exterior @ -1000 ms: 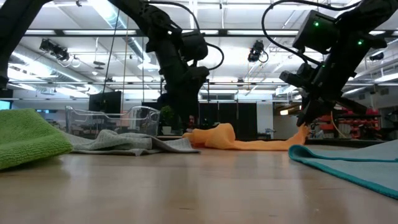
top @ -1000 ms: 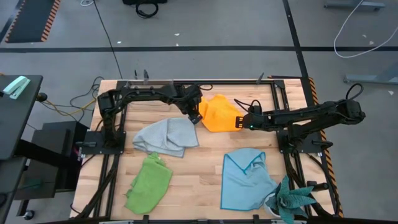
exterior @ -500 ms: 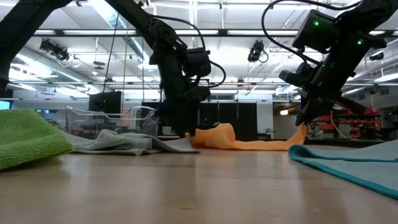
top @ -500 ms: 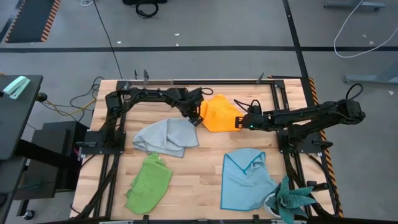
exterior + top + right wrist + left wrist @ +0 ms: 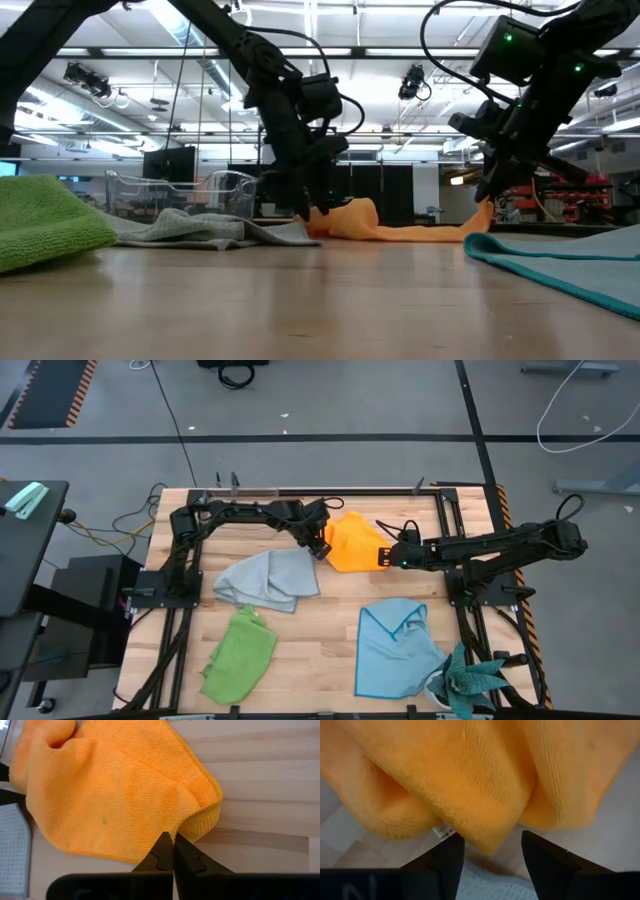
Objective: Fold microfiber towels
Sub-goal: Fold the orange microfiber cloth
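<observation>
The orange-yellow towel (image 5: 352,542) lies crumpled on the table at the far middle. It also shows in the low view (image 5: 375,226). My left gripper (image 5: 322,547) is open, low at the towel's left edge. In the left wrist view its two fingers stand on either side of a hanging fold (image 5: 492,837). My right gripper (image 5: 386,557) is shut on the towel's right edge. The grey towel (image 5: 270,580), the lime green towel (image 5: 240,655) and the light blue towel (image 5: 398,645) lie rumpled nearer the front. My left gripper: I cannot tell whether its fingers touch the orange fold between them. My right gripper pinches the orange-yellow towel's right edge (image 5: 176,831) between its two shut fingertips, coming from the table's right and slanting down. The pinched end stands a little raised (image 5: 487,214). The rest of the towel lies on the table.
A teal spiky plant (image 5: 468,682) stands at the front right corner, by the light blue towel. A clear plastic box (image 5: 185,190) shows behind the grey towel in the low view. Bare wood lies between the grey and light blue towels (image 5: 335,630).
My left gripper has moved down and toward the table's right, up to the orange-yellow towel's left edge. The towel and my right gripper have kept still.
</observation>
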Controlling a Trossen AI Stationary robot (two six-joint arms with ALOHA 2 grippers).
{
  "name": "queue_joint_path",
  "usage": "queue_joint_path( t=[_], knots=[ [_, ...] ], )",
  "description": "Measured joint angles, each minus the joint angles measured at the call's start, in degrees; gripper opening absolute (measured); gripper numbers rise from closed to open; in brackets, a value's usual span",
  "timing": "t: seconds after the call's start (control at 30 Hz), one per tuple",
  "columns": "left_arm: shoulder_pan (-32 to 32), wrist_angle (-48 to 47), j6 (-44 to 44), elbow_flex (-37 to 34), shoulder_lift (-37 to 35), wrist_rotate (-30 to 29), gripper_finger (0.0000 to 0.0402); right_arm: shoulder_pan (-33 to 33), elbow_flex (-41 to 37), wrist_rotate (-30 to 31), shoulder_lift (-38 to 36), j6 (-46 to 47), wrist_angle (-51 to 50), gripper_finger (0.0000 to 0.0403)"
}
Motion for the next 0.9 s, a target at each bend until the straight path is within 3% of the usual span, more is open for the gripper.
queue_joint_path(
  t=[0.37,0.53,0.73,0.9],
  knots=[
    [-0.1,1.3,-1.7,0.0,0.2,2.6,0.0167,0.0,0.0,0.0,0.0,0.0,0.2,0.0],
    [-0.1,1.4,-2.0,0.0,0.2,5.0,0.0115,0.0,0.0,0.2,0.0,0.0,0.2,0.0],
    [-0.1,1.2,-1.8,1.1,-1.2,7.3,0.0016,0.4,1.0,2.3,-0.3,-1.1,0.4,0.0],
    [-0.1,1.1,-0.8,5.3,-5.2,7.5,0.0011,0.4,6.4,5.0,-1.0,-6.3,-2.0,0.0]
  ],
)
